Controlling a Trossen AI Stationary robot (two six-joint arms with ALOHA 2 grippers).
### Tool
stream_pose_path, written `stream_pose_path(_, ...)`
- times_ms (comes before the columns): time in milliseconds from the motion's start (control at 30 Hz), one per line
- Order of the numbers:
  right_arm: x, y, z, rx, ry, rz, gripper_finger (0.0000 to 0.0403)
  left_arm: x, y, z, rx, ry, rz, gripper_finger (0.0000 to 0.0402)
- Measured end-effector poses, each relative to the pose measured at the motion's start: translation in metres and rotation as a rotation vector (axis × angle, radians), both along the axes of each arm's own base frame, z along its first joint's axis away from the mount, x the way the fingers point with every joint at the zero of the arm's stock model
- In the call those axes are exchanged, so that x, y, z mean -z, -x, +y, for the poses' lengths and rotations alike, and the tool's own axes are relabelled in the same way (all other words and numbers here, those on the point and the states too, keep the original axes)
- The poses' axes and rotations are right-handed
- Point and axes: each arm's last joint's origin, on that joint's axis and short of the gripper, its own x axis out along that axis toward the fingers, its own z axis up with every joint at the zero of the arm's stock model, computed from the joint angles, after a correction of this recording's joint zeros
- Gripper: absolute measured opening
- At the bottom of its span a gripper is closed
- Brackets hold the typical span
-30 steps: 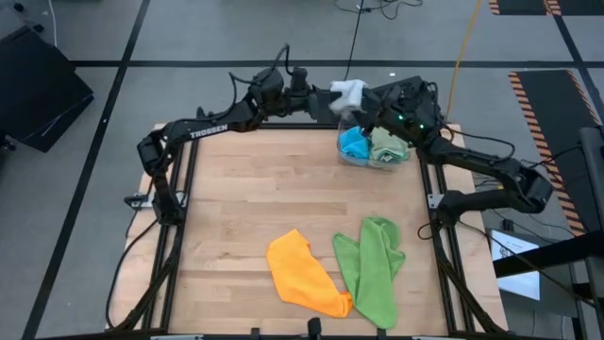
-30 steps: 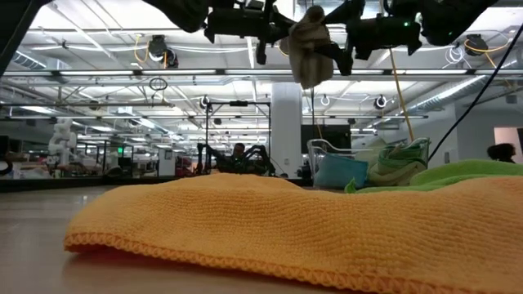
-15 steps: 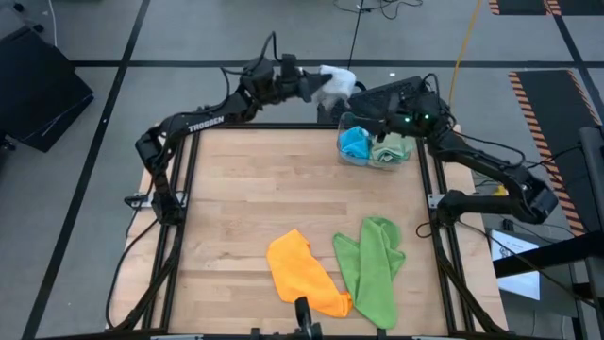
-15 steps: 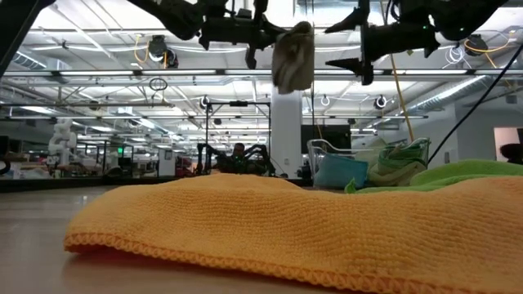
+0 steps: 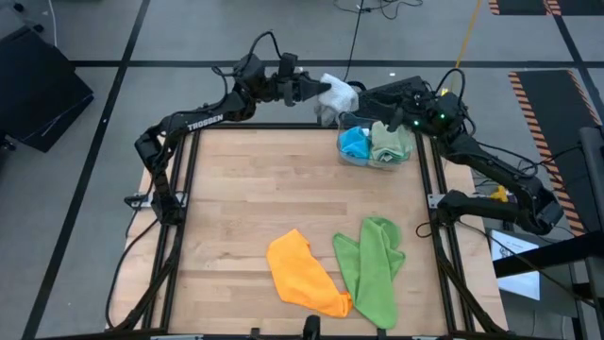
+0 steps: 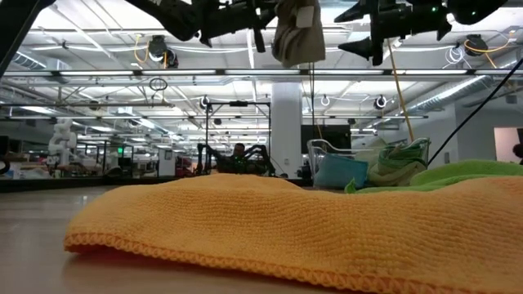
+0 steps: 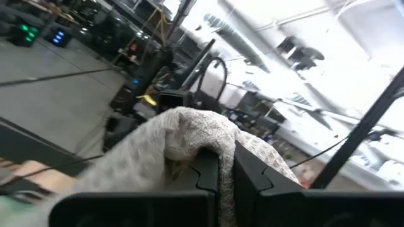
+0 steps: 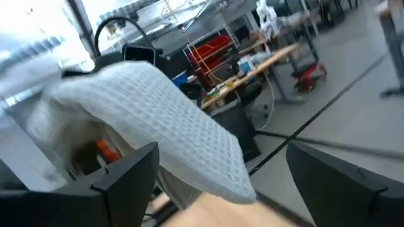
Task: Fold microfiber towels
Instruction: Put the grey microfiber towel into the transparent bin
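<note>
1. My left gripper [image 7: 221,183] is cut off by the picture's lower edge in my left wrist view.
2. The grey towel [image 7: 183,135] covers my fingertips there.
3. The orange towel [image 6: 270,224] hides most of the tabletop in the low view.

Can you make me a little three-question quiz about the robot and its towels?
1. True or false: the left gripper is shut on the grey towel.
2. Which towel lies flat nearest the orange towel? A) the lime green towel B) the blue towel C) a red towel
3. Fill in: the blue towel and the sage green towel sit in a clear ____ at the table's far edge.

Key: 1 true; 2 A; 3 bin. The right gripper is open beside the grey towel.
</note>
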Motion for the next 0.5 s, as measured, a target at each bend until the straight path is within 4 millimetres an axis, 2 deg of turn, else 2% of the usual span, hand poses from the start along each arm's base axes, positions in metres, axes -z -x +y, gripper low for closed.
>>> stream_pose_path(167, -0.007, -0.006, 0.009, -0.002, 0.256, 0.064, 0.0339, -0.002, -0.002, -0.005, 0.026, 0.066, -0.011, 0.0013)
stream_pose_path(400, -0.002, -0.019, 0.015, -0.016, 0.361, 0.139, 0.0339, -0.006, -0.008, -0.016, 0.055, 0.108, -0.036, 0.0018)
stream_pose_path(500, -0.001, -0.028, 0.016, -0.046, 0.355, 0.101, 0.0342, -0.006, -0.009, -0.018, 0.059, 0.125, -0.035, 0.0013)
